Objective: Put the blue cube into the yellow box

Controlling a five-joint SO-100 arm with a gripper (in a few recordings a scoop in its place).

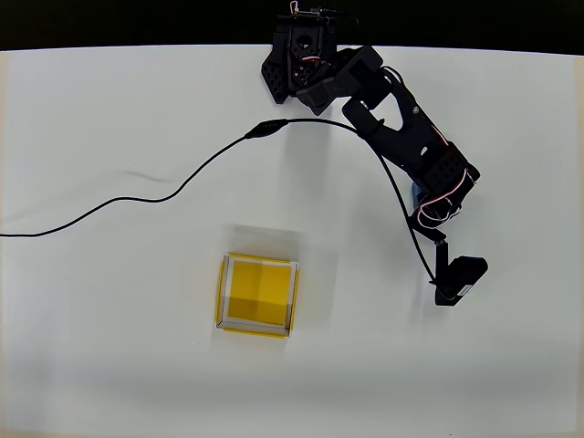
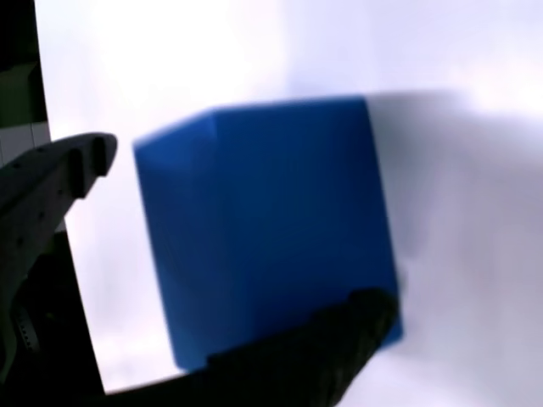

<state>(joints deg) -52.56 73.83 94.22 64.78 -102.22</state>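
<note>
A white table (image 1: 109, 347) spreads across the overhead view, its far edge meeting a black strip. From a base at that far edge, right of centre, a black arm (image 1: 401, 128) reaches toward the near right, folded at its joints, with red and white wires showing along its links. A thin black cable (image 1: 164, 193) runs from the left edge of the table, curves up to a connector near the arm's base, then loops down beside the arm toward its tip.

The yellow box (image 1: 258, 294) sits on the table just left of centre and toward the near side, well apart from the arm; its yellow floor is open to view inside thin pale walls.

The gripper (image 1: 429, 196) hangs over the right part of the table, seen from above. A sliver of blue shows at its left flank in the overhead view. In the wrist view the blue cube (image 2: 267, 225) stands close up on the white surface, casting a soft shadow to the right. A dark finger (image 2: 51, 174) is at the cube's left with a gap of table between them, while another dark finger (image 2: 339, 339) overlaps the cube's lower right corner. The claw is spread around the cube, with no pinch on it.
</note>
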